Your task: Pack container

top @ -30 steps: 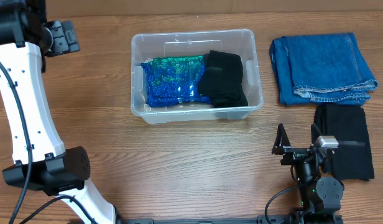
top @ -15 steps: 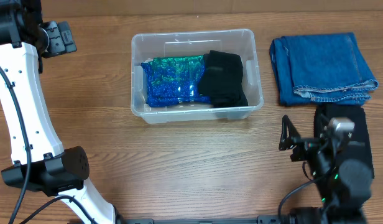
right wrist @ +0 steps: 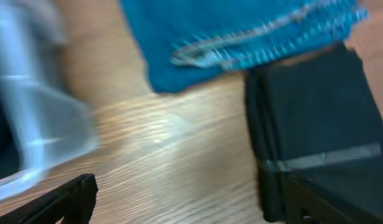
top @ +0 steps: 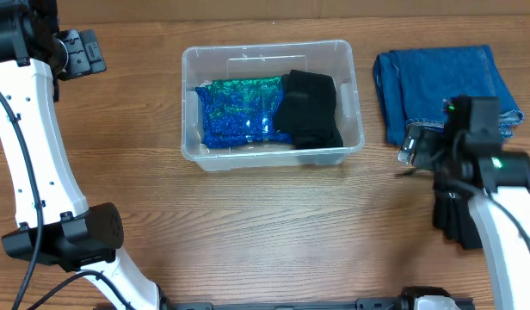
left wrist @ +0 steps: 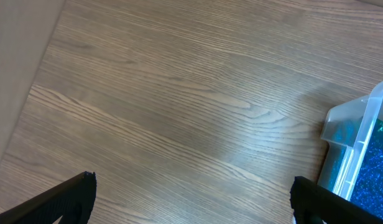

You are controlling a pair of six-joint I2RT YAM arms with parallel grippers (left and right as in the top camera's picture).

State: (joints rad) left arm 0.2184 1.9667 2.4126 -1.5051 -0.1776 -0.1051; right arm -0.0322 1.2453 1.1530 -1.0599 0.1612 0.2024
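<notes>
Wood table point(top: 248, 224) across the whole overhead view. In the upper centre, the container point(top: 265, 47): clear, upright, open-topped, partly packed. Inside it, a blue-green sequinned cloth point(top: 235, 112) at the left and a black cloth point(top: 310, 108) at the right, touching, the black one lapping over the other's edge. Judged about half done: two pieces in, two out.

Left to pack, in the upper right: folded jeans point(top: 441, 86), just beside the container's right wall but apart from it. Below them, in the lower right: a folded black stack point(top: 450, 220), partly hidden under the right arm point(top: 506, 232) and close against the jeans' hem in the wrist view.

Over the bare wood between container corner, jeans and stack: the right gripper point(right wrist: 191, 202), fingers spread wide, nothing between them. Wrist view blurred; no telling the target piece.

Far off at the upper left of the overhead view: the left gripper point(left wrist: 191, 199), over bare wood, likewise wide and empty, with only the container's corner at the right edge of its view.

Nothing in the way of a lift from either pile. Tight fit likely for the jeans, probably best laid flat over the two cloths. Risks: unfolding on the lift, or catching the rim.
</notes>
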